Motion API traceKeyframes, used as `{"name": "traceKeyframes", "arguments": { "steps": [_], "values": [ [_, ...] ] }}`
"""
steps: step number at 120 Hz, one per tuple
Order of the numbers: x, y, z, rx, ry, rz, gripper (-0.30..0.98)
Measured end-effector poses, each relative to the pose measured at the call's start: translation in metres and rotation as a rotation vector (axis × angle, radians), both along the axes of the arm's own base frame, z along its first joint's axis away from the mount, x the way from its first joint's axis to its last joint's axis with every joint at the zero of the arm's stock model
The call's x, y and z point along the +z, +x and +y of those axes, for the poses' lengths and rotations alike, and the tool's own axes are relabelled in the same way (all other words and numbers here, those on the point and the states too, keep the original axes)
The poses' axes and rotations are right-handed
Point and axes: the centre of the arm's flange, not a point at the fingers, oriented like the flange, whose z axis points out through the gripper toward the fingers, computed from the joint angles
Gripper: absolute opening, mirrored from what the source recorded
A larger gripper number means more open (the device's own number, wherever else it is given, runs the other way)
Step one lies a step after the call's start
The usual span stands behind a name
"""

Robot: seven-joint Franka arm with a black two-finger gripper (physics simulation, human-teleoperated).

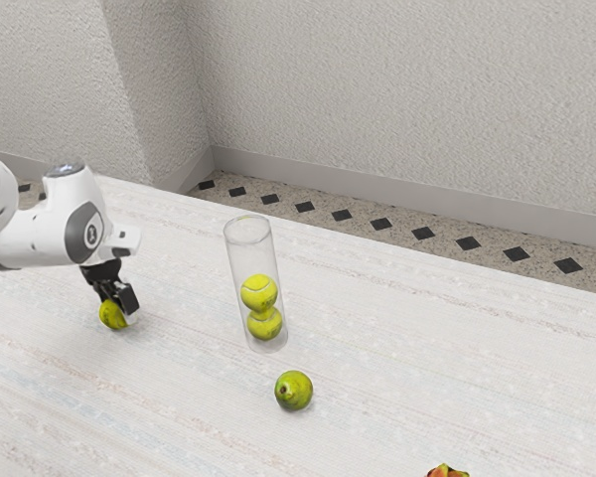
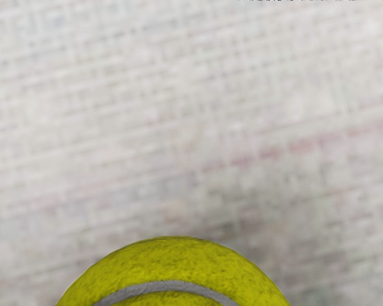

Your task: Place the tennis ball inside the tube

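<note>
White arm (image 1: 42, 237) in from the exterior view's left, wrist bent, end effector (image 1: 120, 310) pointing down, low over the pale, streaked worktop (image 1: 397, 348). Loose tennis ball (image 1: 109, 315) right at the end effector's tip, partly covered by it; yellow-green. Cannot tell whether the end effector stands wide or narrow, or has hold of the ball; nor whether the ball touches the worktop. Wrist view: same ball large at the lower edge, grey seam curving over it, darker shade on the worktop beside it. Ball is outside the clear tube (image 1: 236, 260), well apart from it. Tube upright, open-topped, tall and narrow. Two balls inside, stacked: upper ball (image 1: 259, 291) resting on lower ball (image 1: 264, 324), the lower one near the tube's base. Green fruit (image 1: 294, 391) on the worktop near the tube's foot, on the exterior camera's side; small dark spot on its skin. A red and green thing (image 1: 447, 471) at the exterior view's lower edge, mostly cut off; kind uncertain. Beyond the worktop: speckled floor (image 1: 358, 227) with dark diamonds, grey skirting (image 1: 377, 189), rough pale wall (image 1: 407, 89).
</note>
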Motion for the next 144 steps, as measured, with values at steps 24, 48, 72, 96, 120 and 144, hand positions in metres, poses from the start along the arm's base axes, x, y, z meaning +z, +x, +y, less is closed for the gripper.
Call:
{"name": "traceKeyframes", "arguments": {
  "steps": [24,48,72,96,120,144],
  "values": [
    [0.000,0.001,0.001,-0.008,-0.012,-0.020,0.44],
    [0.005,0.001,0.002,-0.013,-0.019,-0.036,0.42],
    [0.052,0.000,-0.004,-0.035,-0.042,-0.081,0.41],
    [0.118,-0.001,-0.045,-0.118,-0.089,-0.110,0.39],
    [0.171,-0.011,-0.078,-0.188,-0.134,-0.119,0.36],
    [0.219,-0.011,-0.100,-0.232,-0.175,-0.145,0.34]
  ]
}}
